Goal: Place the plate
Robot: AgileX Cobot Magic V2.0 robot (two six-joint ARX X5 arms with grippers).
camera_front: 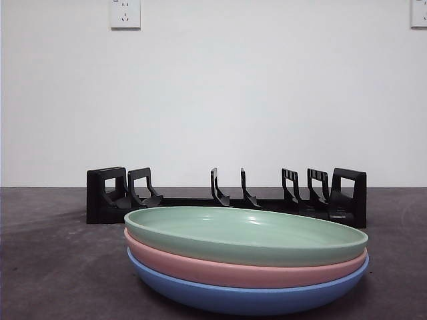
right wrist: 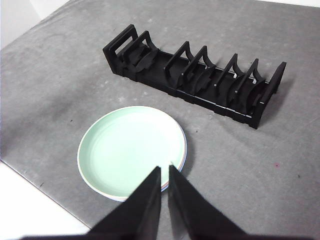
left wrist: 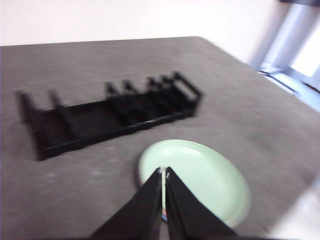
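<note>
**Front view: three plates stacked before the rack, both tools waiting above**

Front view is showing a stack of three plates sitting near and large on the grey desk [camera_front: 47, 267]. The green plate [camera_front: 245, 235] is lying on top, the pink plate [camera_front: 220, 270] is resting under it, and the blue plate [camera_front: 233, 298] is sitting at the bottom, touching the desk. Each one is nesting flat inside the next, with only the rims of the lower two showing.

Behind the stack, a black rack [camera_front: 227, 197] is standing lengthwise across the desk, its upright dividers rising in pairs. Every slot I can see is standing free of plates. The rack and the stack are sitting apart, with a strip of bare desk between them. Two wall sockets [camera_front: 125, 13] are showing high on the white wall behind.

No arm is reaching into this level view. From the wrist cameras, the left tool [left wrist: 164, 171] is hovering above the near rim of the green plate, with its jaws pressed together to a thin line and nothing between them. That picture is blurring somewhat. The right tool [right wrist: 164, 169] is also hanging over the plate's edge, its jaws standing almost together with a narrow gap, gripping nothing. Neither tool is touching the plates.
</note>
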